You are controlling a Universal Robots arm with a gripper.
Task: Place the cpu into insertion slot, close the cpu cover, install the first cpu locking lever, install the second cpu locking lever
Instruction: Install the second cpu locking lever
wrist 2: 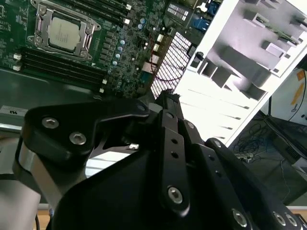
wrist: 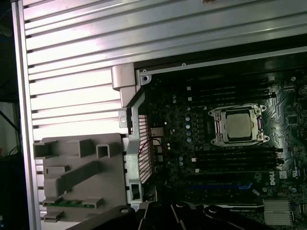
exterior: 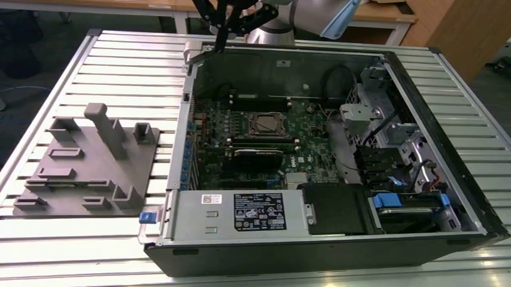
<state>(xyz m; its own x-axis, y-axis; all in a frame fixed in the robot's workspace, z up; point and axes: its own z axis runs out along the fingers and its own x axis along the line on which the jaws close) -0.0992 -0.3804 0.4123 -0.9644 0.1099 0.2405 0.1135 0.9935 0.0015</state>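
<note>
Fingers (wrist 2: 165, 98) looked clenched together at the tip, nothing seen between them. The gripper (exterior: 219, 43) hung in the air over the far corner of the open computer case (exterior: 447, 197), at about 12 o'clock in the exterior view, touching neither the board nor the case wall. It was well apart from the socket area.

The cpu (wrist: 238, 125) sat flat in the insertion slot (exterior: 251, 124), silvery top up, near the middle of the green motherboard (exterior: 307, 128). The cpu cover (wrist: 218, 125) lay down flat around it, framing the chip through its window. Could not tell how the locking levers sat. From the gripper in the exterior view, the slot was toward 5 o'clock and lower down inside the case.

Long black memory slots (wrist: 230, 158) ran just beside the socket on two opposite sides. In the exterior view, a silver box with a printed label (exterior: 239, 212) filled the case's near edge at 6 o'clock of the socket, with a blue tab (exterior: 147, 217) at its outer corner. Metal drive bays with blue clips and cables (exterior: 399, 179) were at 3 to 4 o'clock of the socket.

A grey moulded fixture block (exterior: 88, 167) with upright posts lay outside the case at 9 o'clock of it, just beside the case wall. Both rested on a slatted aluminium tabletop (exterior: 119, 72).
</note>
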